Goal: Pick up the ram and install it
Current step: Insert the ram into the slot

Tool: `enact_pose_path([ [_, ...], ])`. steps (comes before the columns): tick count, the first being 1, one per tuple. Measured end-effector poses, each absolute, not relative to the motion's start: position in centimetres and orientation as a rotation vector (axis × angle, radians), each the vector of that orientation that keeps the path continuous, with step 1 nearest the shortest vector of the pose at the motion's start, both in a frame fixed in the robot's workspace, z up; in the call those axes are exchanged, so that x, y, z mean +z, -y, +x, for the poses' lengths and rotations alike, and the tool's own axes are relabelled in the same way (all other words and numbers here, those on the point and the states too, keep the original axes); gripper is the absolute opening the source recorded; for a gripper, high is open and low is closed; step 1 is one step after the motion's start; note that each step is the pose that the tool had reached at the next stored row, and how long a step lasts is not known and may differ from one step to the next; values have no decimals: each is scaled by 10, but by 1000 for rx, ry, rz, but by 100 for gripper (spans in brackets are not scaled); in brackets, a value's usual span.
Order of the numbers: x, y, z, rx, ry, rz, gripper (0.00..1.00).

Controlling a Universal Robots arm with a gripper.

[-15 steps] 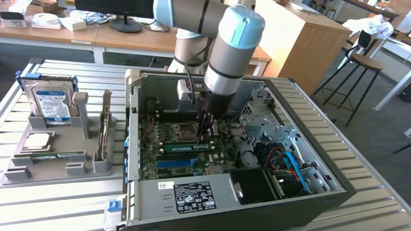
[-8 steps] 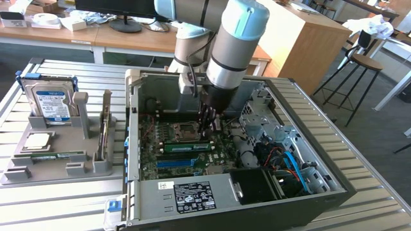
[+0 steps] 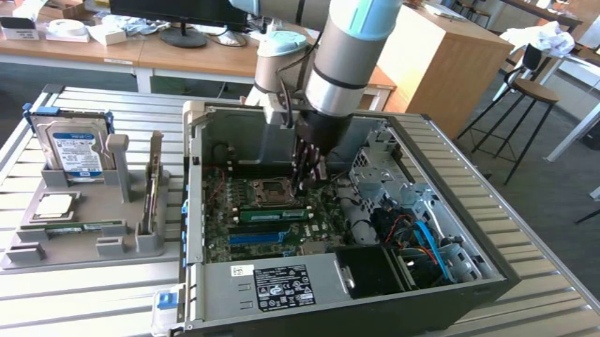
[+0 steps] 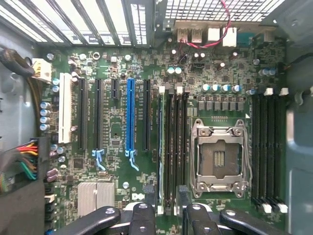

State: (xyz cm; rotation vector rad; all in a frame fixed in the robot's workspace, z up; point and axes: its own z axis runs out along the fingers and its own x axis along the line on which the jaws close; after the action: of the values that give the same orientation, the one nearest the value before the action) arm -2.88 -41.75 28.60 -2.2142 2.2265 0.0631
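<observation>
While the arm (image 3: 339,70) points straight down, tool (image 3: 303,188) is above ram (image 3: 274,212).

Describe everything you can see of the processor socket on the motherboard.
The processor socket is a square frame of silver metal lying flat on the green motherboard. Its open centre is dark with small gold patches, and no chip sits in it. Black memory slots flank it on two sides. Nothing touches it.

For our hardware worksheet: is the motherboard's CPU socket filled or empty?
Empty. In the wrist view the CPU socket shows bare contacts at its centre, with no chip seated in it.
</observation>
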Motion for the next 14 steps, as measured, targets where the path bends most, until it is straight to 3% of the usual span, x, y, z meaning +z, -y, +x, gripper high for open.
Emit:
enact_pose_path([
  [14,331,417,-28,63,-2226,-2214,31],
])
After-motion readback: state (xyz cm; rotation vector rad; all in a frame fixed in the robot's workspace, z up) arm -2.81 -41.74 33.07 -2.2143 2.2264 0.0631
